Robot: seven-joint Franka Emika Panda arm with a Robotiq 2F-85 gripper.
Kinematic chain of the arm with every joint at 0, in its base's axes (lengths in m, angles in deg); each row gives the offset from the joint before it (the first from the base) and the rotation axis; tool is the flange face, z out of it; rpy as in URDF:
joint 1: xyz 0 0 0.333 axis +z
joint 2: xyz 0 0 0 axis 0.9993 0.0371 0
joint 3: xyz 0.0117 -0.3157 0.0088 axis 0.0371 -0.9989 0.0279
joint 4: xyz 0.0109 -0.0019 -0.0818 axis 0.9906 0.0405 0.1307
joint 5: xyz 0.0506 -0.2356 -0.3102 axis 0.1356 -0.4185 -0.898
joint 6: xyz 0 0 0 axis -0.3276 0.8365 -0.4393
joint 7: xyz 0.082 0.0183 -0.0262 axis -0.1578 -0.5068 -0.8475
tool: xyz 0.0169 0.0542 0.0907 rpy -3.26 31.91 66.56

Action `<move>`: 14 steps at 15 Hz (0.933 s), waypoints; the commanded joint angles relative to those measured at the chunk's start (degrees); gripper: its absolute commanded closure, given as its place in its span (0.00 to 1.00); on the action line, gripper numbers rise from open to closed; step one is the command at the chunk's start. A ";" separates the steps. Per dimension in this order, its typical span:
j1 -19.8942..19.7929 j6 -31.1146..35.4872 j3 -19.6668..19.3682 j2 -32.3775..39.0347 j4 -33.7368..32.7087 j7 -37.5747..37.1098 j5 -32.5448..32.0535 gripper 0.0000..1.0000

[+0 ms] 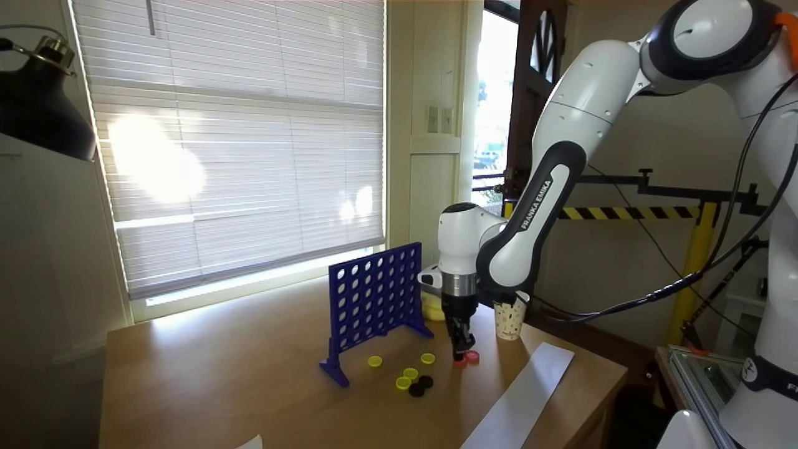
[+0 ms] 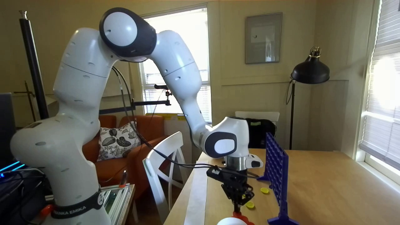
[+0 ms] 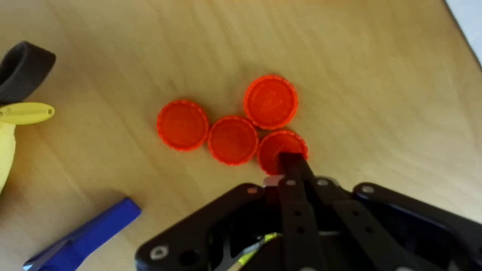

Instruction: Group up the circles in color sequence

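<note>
Four scalloped-rim red discs (image 3: pixel 232 140) cluster on wood-grained tabletop (image 3: pixel 357 75), open toward the straight-edged white strip (image 1: pixel 520 396); the gripper (image 3: pixel 292 156) (fingers (image 3: pixel 293 167) clenched) overlaps one.

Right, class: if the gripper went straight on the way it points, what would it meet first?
The red disc below the gripper, then likely the table; gripper and disc may be touching, but depth is hard to judge.

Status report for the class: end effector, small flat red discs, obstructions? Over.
Black end effector shut, over one of four small flat red discs. Discs bunched together. Upright blue holed grid stands apart, seemingly not blocking.
</note>
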 commanded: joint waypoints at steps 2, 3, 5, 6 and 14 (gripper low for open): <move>-0.03 4.41 0.54 -2.05 3.33 0.02 -0.45 1.00; -0.20 5.77 1.09 -2.47 3.85 0.25 -0.12 1.00; 0.26 8.70 1.47 -3.29 4.75 -0.15 -0.48 1.00; 0.16 9.69 1.92 -3.56 5.08 0.05 -0.30 1.00; 1.80 17.72 -0.10 -2.01 3.77 -1.63 -1.59 1.00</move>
